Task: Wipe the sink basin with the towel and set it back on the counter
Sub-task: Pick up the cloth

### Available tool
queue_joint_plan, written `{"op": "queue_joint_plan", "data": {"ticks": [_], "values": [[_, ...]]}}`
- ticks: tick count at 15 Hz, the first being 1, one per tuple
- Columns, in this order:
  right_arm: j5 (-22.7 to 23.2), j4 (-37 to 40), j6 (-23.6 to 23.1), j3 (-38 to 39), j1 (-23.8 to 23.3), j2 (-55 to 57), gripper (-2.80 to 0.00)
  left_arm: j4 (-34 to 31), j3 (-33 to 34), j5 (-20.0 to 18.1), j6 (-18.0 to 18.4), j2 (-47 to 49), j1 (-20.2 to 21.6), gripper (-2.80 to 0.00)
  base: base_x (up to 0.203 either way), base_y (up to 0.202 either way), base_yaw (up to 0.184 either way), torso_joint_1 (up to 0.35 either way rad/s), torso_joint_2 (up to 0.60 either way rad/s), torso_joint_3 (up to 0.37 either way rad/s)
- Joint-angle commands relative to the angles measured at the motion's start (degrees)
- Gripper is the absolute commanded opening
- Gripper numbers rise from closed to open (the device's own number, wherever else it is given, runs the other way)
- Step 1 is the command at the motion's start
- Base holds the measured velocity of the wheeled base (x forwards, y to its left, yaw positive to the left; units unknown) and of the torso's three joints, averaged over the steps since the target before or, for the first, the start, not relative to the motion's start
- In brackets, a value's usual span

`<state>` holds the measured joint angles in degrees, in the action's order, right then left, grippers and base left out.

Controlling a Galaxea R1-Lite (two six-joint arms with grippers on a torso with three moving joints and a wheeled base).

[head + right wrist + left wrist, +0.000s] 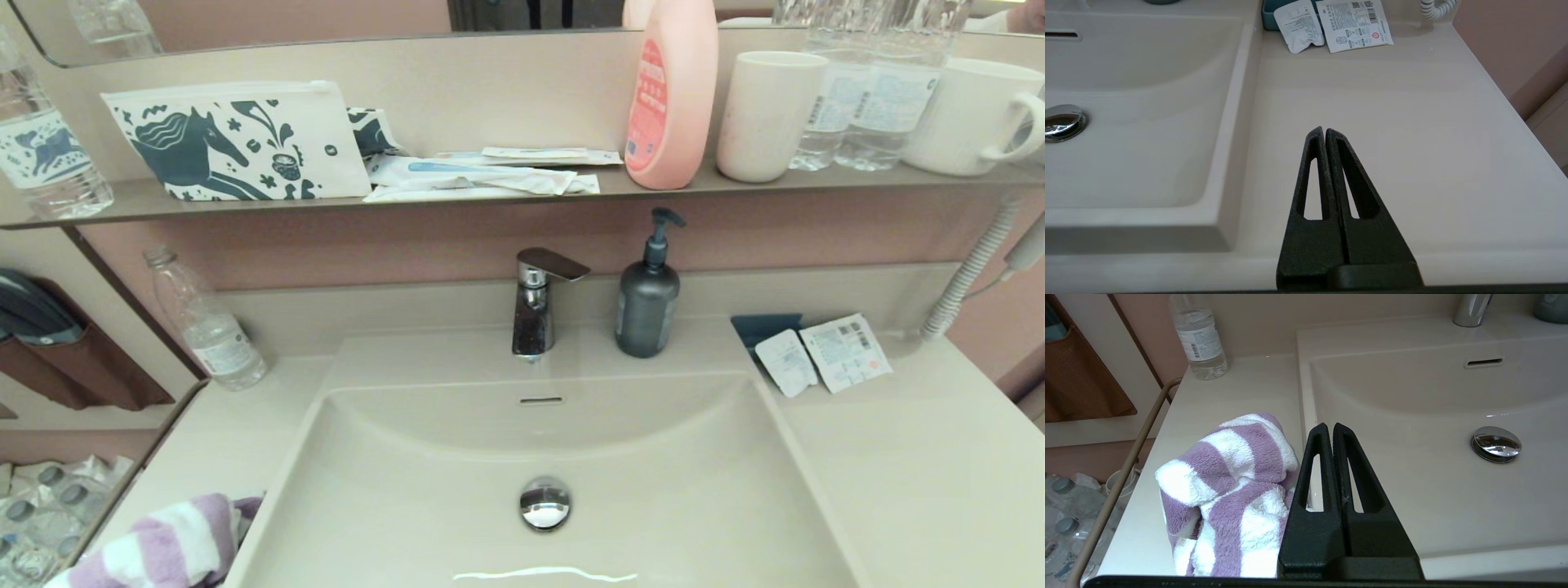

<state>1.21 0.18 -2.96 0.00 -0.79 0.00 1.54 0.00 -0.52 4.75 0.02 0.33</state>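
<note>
Jaws pressed together and holding nothing, the left gripper (1329,426) is hovering beside the towel (1229,490) bunched on the counter (1241,388) by the sink basin (1433,477), needing to spread before descending onto its thickest fold.

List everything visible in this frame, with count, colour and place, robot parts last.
towel: 1, purple and white stripes, bunched on the counter left of the basin
sink basin: 1, beige, centre
drain plug: 1, chrome, basin floor
counter: 1, beige, around the basin
faucet: 1, chrome, behind the basin
soap pump: 1, dark grey, right of the faucet
water bottle: 1, clear, counter's back left
sachets: 2, white, counter's back right
horse pouch: 1, white and dark blue, shelf
pink bottle: 1, shelf
cups: 2, white, shelf right
left hand: black, shut, beside the towel
right hand: black, shut, above the right counter
</note>
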Motion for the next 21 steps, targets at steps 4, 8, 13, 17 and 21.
{"op": "queue_joint_plan", "data": {"ticks": [4, 8, 13, 17, 21], "values": [[-0.2, -0.1, 1.6, 0.0, 0.0, 0.0, -2.8, 0.0, 0.0, 0.0, -0.2, 0.0, 0.0, -2.8, 0.0, 0.0, 0.0, 0.0, 0.0, 0.0], [-0.2, -0.1, 1.6, 0.0, 0.0, 0.0, -2.8, 0.1, 0.0, -0.2, 1.5, 0.0, 0.0, -2.8, 0.0, 0.0, 0.0, 0.0, 0.0, 0.0], [-0.2, -0.1, 1.6, 0.0, 0.0, 0.0, -2.8, -0.1, -2.3, -0.4, 1.7, 2.0, 0.0, -2.8, 0.0, 0.0, 0.0, 0.0, 0.0, 0.0], [-0.2, -0.1, 1.6, 0.0, 0.0, 0.0, -2.8, 0.1, -13.1, 3.7, -0.4, 15.1, 0.1, -2.8, 0.0, 0.0, 0.0, 0.0, 0.0, 0.0], [-0.2, -0.1, 1.6, 0.0, -0.1, 0.0, -2.8, -9.4, -22.7, 17.8, -0.7, 27.3, 0.2, -2.8, 0.0, 0.0, 0.0, 0.0, 0.0, 0.0]]}}
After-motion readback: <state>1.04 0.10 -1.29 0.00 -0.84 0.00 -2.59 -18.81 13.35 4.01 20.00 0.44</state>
